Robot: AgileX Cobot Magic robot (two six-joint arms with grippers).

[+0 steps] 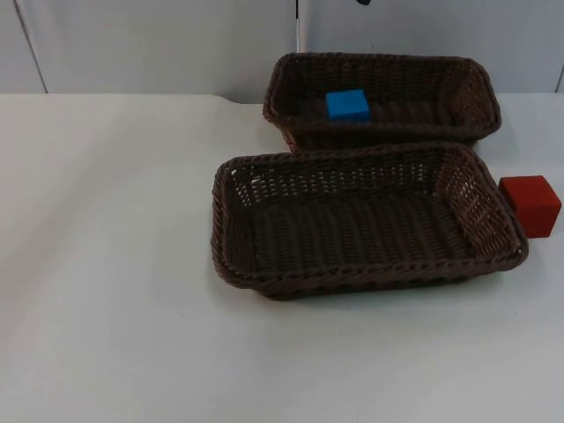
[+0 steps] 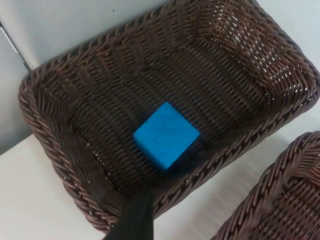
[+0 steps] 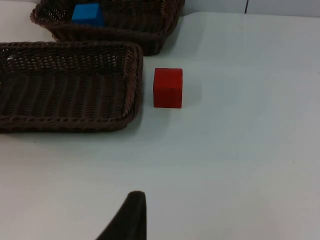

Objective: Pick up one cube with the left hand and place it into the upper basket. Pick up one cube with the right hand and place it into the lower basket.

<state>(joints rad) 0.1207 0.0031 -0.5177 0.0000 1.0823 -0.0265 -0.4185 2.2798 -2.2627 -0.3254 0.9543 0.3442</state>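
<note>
Top view: we see the blue cube [image 1: 347, 105] inside the upper basket [image 1: 476, 92], upper centre of frame, and the red cube [image 1: 530, 205] at the right edge, just beside the lower basket [image 1: 231, 247]. Our left gripper [image 2: 134, 220] hangs over the upper basket's rim and our right gripper [image 3: 127, 217] hangs above bare table [image 3: 240, 150], aimed at the red cube; we cannot tell how wide either stands.

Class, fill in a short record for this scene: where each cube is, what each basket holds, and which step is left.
blue cube: in upper basket
red cube: on table, beside lower basket's right end
lower basket: holds no cube
left gripper: above upper basket
right gripper: over table, facing red cube
step left: red cube into lower basket
</note>
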